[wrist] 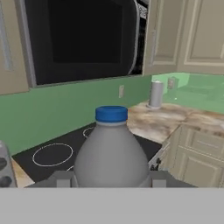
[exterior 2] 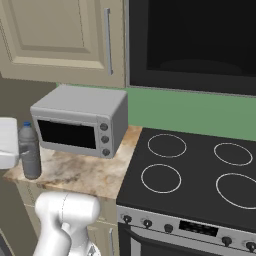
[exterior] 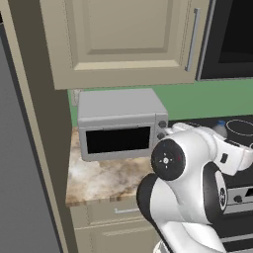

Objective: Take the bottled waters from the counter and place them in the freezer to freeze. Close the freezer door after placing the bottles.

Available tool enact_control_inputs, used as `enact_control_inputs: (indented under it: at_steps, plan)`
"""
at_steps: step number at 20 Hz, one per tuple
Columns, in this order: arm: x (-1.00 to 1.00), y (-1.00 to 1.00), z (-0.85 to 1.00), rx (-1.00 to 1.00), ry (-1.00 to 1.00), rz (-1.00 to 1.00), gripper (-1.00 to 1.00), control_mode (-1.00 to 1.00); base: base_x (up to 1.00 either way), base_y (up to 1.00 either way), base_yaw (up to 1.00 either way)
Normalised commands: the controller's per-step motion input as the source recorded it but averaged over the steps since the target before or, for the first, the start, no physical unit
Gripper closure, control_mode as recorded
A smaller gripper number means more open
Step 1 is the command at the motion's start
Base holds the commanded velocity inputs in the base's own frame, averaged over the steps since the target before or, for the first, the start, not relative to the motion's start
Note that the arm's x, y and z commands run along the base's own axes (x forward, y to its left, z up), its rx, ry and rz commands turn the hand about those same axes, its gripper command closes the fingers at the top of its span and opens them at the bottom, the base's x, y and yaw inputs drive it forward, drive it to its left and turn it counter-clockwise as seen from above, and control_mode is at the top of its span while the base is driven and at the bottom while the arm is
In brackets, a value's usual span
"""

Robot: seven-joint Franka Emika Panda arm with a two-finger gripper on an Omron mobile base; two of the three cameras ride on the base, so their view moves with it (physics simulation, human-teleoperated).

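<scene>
In the right base view, the grey bottle (exterior 2: pixel 29 151) stands upright at 9 o'clock, over the marbled table (exterior 2: pixel 80 172), left of the toaster oven (exterior 2: pixel 80 127). In the hand view the pincer (wrist: pixel 111 178) is pinching this bottle at 6 o'clock, stovetop (wrist: pixel 65 151) behind.

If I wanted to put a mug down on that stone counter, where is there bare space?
The counter has a bare strip in front of the toaster oven, running from the bottle held in the gripper across to the stove. The back is crowded: the oven fills it to the green wall. The far counter beside the stove also looks mostly bare.
</scene>
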Motion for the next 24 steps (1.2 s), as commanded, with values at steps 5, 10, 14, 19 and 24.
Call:
enact_control_inputs:
  at_steps: [5,10,14,19,24]
  plan:
    - [0.0,-0.04,0.0,-0.11,0.0,-0.05,1.0,-1.0,0.0,0.0,0.0]
    - [0.0,-0.03,-0.14,-0.26,-0.02,0.0,1.0,-1.0,0.0,0.0,0.0]
    - [0.0,-0.15,-0.03,-0.07,-0.08,0.0,1.0,-1.0,0.0,0.0,0.0]
    - [-0.01,-0.27,-0.03,0.01,-0.14,0.0,1.0,-1.0,0.0,0.0,0.0]
    - [0.0,-0.13,-0.2,0.01,-0.13,0.0,1.0,-1.0,0.0,0.0,0.0]
